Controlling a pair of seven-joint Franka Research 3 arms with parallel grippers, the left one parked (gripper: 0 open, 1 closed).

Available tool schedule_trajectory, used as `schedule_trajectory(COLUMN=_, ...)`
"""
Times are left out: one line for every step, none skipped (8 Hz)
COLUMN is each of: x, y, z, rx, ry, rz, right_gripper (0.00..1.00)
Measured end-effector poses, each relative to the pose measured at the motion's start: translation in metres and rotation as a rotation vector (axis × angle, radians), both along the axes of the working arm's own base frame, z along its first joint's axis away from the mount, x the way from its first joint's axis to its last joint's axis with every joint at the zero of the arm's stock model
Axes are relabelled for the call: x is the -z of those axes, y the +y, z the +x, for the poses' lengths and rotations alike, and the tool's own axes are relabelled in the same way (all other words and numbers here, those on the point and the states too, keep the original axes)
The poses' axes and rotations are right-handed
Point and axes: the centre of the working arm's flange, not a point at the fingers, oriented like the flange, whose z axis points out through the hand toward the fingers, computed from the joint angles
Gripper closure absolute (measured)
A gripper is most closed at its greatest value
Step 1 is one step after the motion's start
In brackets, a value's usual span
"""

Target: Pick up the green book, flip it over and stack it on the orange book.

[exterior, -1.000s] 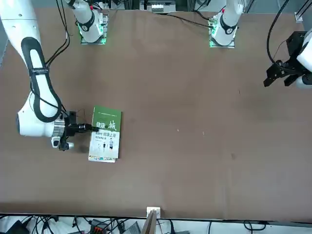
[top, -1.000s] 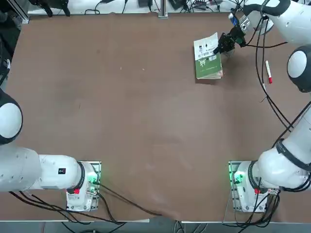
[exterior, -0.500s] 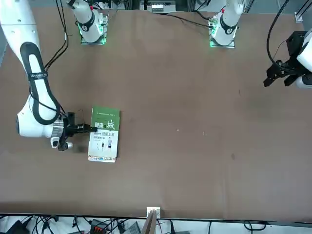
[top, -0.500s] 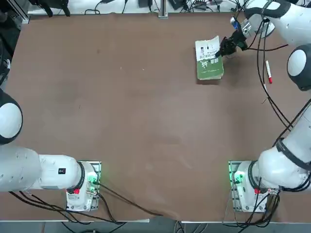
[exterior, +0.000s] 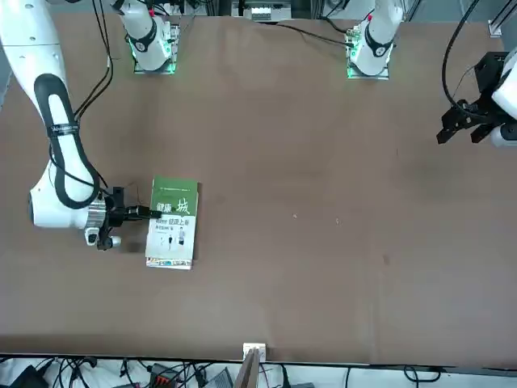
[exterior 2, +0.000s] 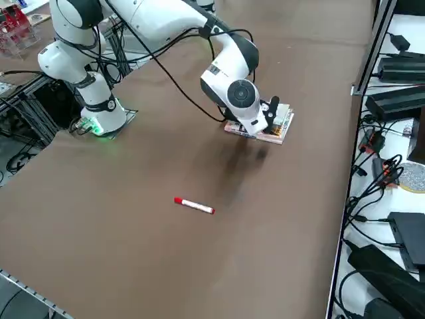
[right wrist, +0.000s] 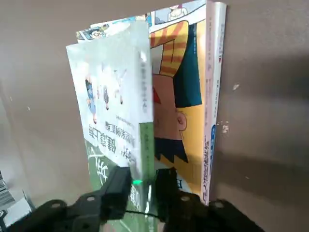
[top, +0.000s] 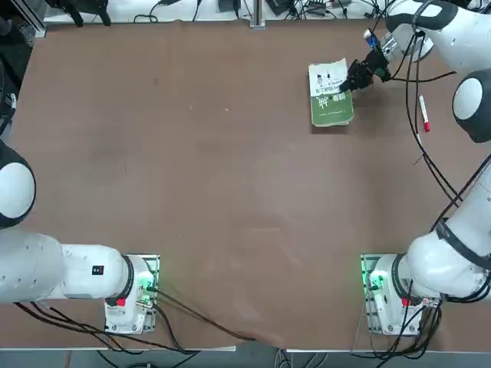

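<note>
The green book (right wrist: 116, 121) lies flipped on the orange book (right wrist: 188, 111), its edge between the right tool's (right wrist: 143, 186) loosening fingers. Next: release fully, back away.

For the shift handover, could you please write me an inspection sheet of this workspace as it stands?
Surface: brown table, no spills or marks worth noting.
Job's things: green book lies on the orange book, half-white, half-green cover up; in the wrist view its gripped edge looks lifted off the orange cover.
Clutter: red-capped marker lying loose on the table near the right arm.
Grippers: right gripper at the green book's edge, one of the fingers on each side of it; whether they clamp it is unclear.
Cables: black cables hang along the right arm.
Surroundings: power supplies and wiring beyond the table edge; no person seen.
</note>
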Motion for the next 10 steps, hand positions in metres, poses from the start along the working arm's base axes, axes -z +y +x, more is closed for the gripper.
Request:
schedule_trajectory(x=-0.001, y=0.001, z=0.001, rx=-0.01, ry=-0.005, rz=-0.007, right_gripper=0.41)
schedule_trajectory(x=-0.003, y=0.0, z=0.003, rx=-0.029, ry=-0.014, rz=-0.027, right_gripper=0.21)
schedule_trajectory(x=-0.006, y=-0.002, z=0.005, rx=-0.044, ry=-0.023, rz=-0.044, right_gripper=0.03)
schedule_trajectory(x=-0.008, y=-0.002, z=0.007, rx=-0.058, ry=-0.031, rz=-0.058, right_gripper=0.0)
schedule_trajectory(x=-0.011, y=-0.004, z=0.009, rx=-0.083, ry=-0.042, rz=-0.086, right_gripper=0.0)
schedule_trajectory(x=-0.017, y=-0.006, z=0.013, rx=-0.113, ry=-0.059, rz=-0.12, right_gripper=0.0)
schedule_trajectory(x=-0.027, y=-0.008, z=0.02, rx=-0.139, ry=-0.085, rz=-0.152, right_gripper=0.0)
schedule_trajectory(x=-0.045, y=-0.008, z=0.029, rx=-0.161, ry=-0.127, rz=-0.183, right_gripper=0.0)
schedule_trajectory(x=-0.074, y=-0.009, z=0.04, rx=-0.184, ry=-0.183, rz=-0.224, right_gripper=0.0)
schedule_trajectory(x=-0.11, y=-0.009, z=0.049, rx=-0.204, ry=-0.242, rz=-0.276, right_gripper=0.0)
